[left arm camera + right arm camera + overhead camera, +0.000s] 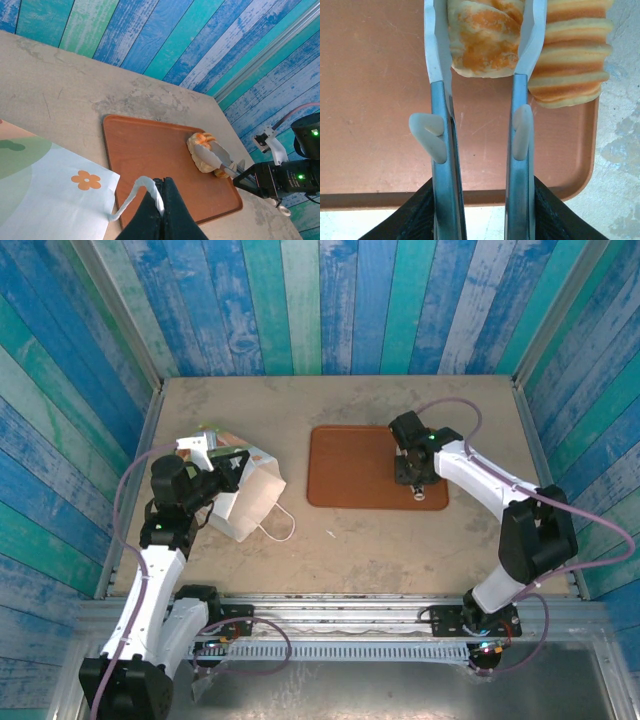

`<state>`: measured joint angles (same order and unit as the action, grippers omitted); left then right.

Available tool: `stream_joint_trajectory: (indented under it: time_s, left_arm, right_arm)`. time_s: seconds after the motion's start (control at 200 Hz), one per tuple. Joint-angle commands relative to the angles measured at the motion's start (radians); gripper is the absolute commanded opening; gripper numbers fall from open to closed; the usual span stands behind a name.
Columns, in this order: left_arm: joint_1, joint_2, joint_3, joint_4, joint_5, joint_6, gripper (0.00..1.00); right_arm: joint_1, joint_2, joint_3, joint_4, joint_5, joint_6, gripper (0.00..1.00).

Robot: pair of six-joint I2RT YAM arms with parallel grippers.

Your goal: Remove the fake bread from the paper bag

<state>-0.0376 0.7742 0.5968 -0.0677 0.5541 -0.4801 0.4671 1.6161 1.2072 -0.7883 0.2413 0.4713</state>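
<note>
The left arm [150,585] and right arm [475,475] share white links, black joints, looping mauve cables [118,502] and green lights; the right gripper [482,50] holds blue-grey metal tongs [442,150] with white tips.

The paper bag [248,498], white with green-and-orange flower print, lies tipped over at the left of the desk, with one loop handle [276,526] flat on its near side. Two pieces of the fake bread [202,152] lie side by side on the right far part of the brown tray [350,465]. They are a flaky croissant [482,42] between the right hand's [482,30] tongs and a ridged striped roll [572,55].
</note>
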Motion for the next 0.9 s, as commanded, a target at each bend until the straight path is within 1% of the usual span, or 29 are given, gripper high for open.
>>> stream_joint_trajectory:
  time_s: [0.0,0.17,0.321,0.451,0.526,0.591,0.711,0.897]
  left_arm:
    - [-0.002,-0.019,-0.012,0.022,-0.012,-0.006,0.00]
    - [-0.002,-0.021,-0.012,0.017,-0.014,-0.006,0.00]
    - [-0.002,-0.029,-0.012,0.004,-0.020,-0.001,0.00]
    - [-0.003,-0.042,-0.012,-0.009,-0.026,0.001,0.00]
    - [-0.002,-0.050,-0.013,-0.013,-0.023,-0.007,0.00]
    - [-0.002,-0.057,-0.013,-0.009,-0.022,-0.014,0.00]
    - [-0.003,-0.057,-0.008,-0.003,-0.021,-0.026,0.00]
    - [-0.003,-0.058,0.010,-0.010,-0.015,-0.035,0.00]
  right_arm:
    - [-0.006,-0.042,-0.014,-0.017,0.001,0.016,0.44]
    - [-0.005,-0.103,-0.016,0.003,-0.052,0.003,0.50]
    - [-0.004,-0.217,-0.054,0.052,-0.095,-0.003,0.53]
    - [-0.004,-0.347,-0.107,0.089,-0.081,-0.001,0.53]
    - [-0.005,-0.438,-0.153,0.131,-0.094,-0.008,0.53]
    - [-0.005,-0.528,-0.202,0.181,-0.123,-0.016,0.53]
    - [-0.005,-0.647,-0.290,0.274,-0.189,-0.020,0.51]
    - [-0.005,-0.722,-0.354,0.308,-0.320,-0.020,0.48]
